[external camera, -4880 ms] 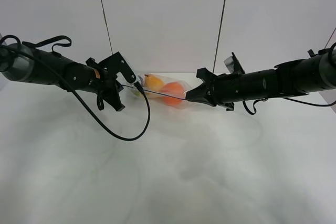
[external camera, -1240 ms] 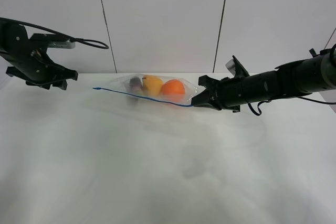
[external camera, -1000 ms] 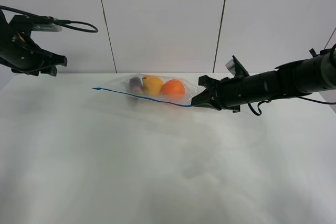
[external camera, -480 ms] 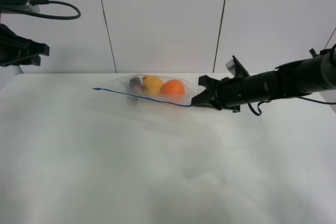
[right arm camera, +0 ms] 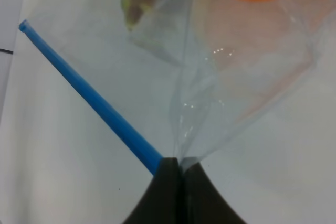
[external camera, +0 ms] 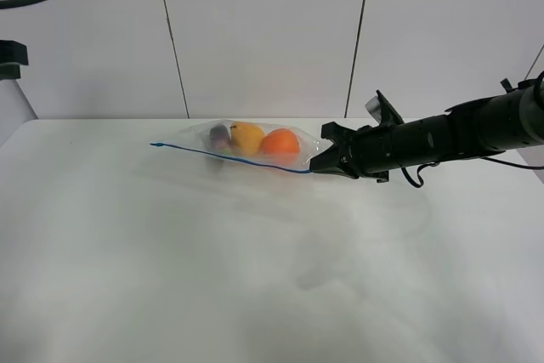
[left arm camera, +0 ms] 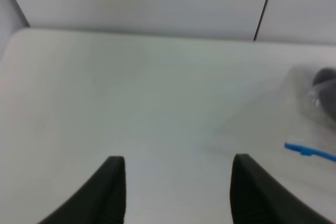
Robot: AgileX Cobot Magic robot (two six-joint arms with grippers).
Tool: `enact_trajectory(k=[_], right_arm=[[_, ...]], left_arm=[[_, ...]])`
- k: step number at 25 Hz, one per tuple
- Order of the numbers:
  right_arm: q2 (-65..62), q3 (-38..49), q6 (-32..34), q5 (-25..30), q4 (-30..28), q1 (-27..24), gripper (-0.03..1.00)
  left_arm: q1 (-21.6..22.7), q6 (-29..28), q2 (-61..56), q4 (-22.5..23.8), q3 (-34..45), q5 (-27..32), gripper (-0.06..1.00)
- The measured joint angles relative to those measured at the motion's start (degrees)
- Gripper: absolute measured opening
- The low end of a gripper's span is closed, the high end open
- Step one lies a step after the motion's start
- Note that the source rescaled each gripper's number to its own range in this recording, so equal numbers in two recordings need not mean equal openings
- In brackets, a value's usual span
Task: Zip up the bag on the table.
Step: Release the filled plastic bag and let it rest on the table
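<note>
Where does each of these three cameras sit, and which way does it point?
Exterior high: high off the arms, looking down across the table at the bag; the right arm reaches in, right tool pinching the bag's end.
Left wrist: on the left arm, looking over the table toward the bag; open fingers of the left tool show.
Right wrist: on the right arm, close along the blue zipper strip; only the shut tool tips show.
Shared: all three catch the zipper strip's free end.

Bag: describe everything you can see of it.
The bag is clear, crinkled plastic, lying on the table, with a blue strip along its near edge. An orange, yellow fruit and eggplant show through. The right pincer is shut on the corner at one end of the strip.
</note>
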Motion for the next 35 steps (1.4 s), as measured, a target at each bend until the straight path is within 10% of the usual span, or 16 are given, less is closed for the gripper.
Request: enact_trajectory(k=[35], right_arm=[[0.00, 0.00, 0.42, 0.05, -3.23, 0.00, 0.00]], left_arm=[[-6.08, -0.15, -37.54, -0.87, 12.23, 17.13, 0.60]])
